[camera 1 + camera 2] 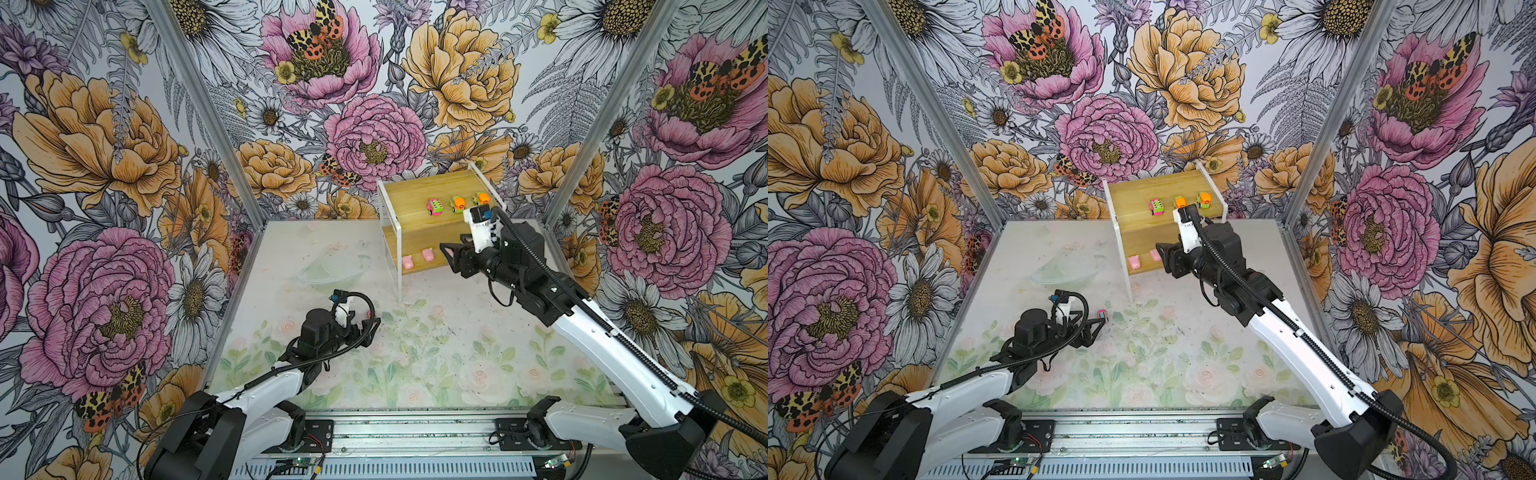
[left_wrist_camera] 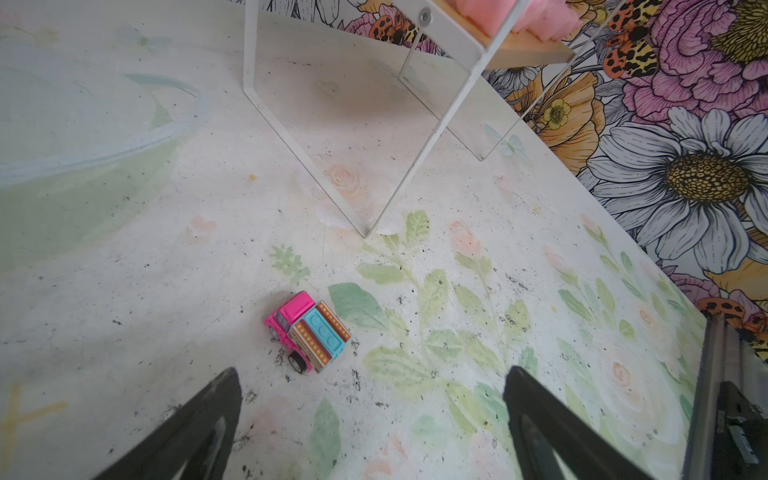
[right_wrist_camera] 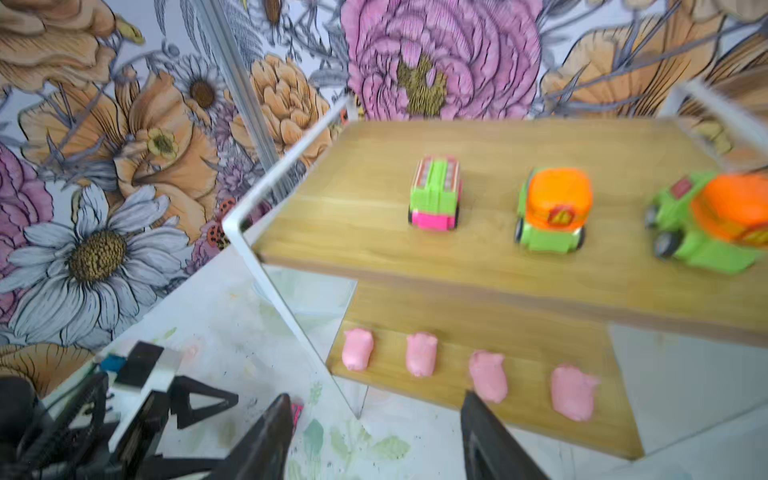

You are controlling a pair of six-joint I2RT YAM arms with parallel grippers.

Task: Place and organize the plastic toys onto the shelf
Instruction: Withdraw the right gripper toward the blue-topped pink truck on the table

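Left claw [image 2: 374, 374]: fingers spread wide, nothing held. It is low over the surface [image 2: 124, 291], in front of the shelf [image 1: 409, 195].
Right claw [image 3: 374, 399]: fingers apart, empty. It is raised in front of the shelf, tips well back from the pigs [image 3: 488, 376].
Pink-and-blue car [image 2: 309, 332]: the only toy seen off the shelf. It sits on the surface just in front of the shelf's front leg on the left arm's side, apparently on its wheels and just ahead of the left claw's gap.
Car heading: pink cab away from the claw, aimed obliquely past the shelf leg. The boxy blue rear is nearer the claw. Long axis is skewed to the line between the fingers.
On shelf: four pigs in a row on the lower board. The pink-and-green car [image 3: 434, 193] and two orange-and-green cars [image 3: 552, 210] are on the upper board, long axes front-to-back, the outermost skewed.
Risk 1: closing on the skewed car likely catches its corners, so it twists or rolls off.
Risk 2: a careless right claw reach among the pigs could sweep one off the lower board's front edge.
Risk 3: setting the last car beside the pink-and-green car could nudge it, and its wheels let it roll.
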